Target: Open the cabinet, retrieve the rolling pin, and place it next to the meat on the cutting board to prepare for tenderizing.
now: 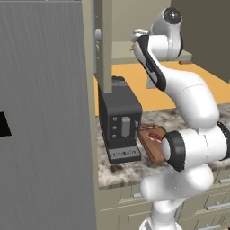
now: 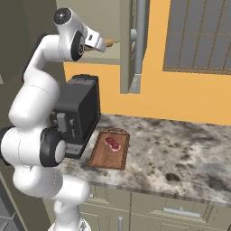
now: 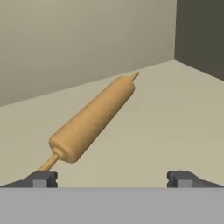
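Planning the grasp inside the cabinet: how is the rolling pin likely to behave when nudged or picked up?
The rolling pin lies on its round side on the flat shelf, so a nudge would probably roll it. It looks like solid wood: likely stiff, not fragile. Its smooth barrel may slip, so the open jaws should probably close across its middle.

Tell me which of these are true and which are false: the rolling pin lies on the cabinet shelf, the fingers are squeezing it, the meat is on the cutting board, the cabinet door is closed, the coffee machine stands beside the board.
1. The rolling pin lies on the cabinet shelf. True.
2. The fingers are squeezing it. False: they stand wide open, short of the pin.
3. The meat is on the cutting board. True.
4. The cabinet door is closed. False: it is swung open.
5. The coffee machine stands beside the board. True.
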### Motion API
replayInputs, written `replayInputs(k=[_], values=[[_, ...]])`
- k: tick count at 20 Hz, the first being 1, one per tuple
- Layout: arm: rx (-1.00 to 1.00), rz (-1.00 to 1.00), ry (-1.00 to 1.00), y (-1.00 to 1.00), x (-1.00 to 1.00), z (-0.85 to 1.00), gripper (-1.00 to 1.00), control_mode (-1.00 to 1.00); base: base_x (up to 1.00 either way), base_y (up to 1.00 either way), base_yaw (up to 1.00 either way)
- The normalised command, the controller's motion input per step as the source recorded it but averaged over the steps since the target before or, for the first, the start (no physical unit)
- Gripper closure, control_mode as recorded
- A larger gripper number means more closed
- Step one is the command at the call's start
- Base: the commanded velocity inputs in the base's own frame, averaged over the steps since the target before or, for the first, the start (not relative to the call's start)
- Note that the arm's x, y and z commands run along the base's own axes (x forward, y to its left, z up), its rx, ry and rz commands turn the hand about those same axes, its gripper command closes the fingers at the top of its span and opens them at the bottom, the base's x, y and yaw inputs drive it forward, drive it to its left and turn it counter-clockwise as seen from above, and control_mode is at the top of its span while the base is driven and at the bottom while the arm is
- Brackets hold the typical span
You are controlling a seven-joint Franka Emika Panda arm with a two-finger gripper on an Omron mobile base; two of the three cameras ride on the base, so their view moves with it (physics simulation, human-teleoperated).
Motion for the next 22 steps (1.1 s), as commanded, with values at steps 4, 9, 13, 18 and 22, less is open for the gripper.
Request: replayInputs(k=[4,9,13,18,22], values=[[0.00,-0.08,0.06,0.07,0.43,0.00,-1.00,-1.00,0.00,0.00,0.00],[0.00,-0.07,0.05,0.04,0.40,0.00,-1.00,-1.00,0.00,0.00,0.00],[0.00,-0.06,0.04,0.02,0.39,0.00,-1.00,-1.00,0.00,0.00,0.00],[0.00,-0.08,0.04,0.05,0.29,-0.04,-1.00,-1.00,0.00,0.00,0.00],[0.00,-0.09,0.06,0.04,0.15,-0.15,-1.00,-1.00,0.00,0.00,0.00]])
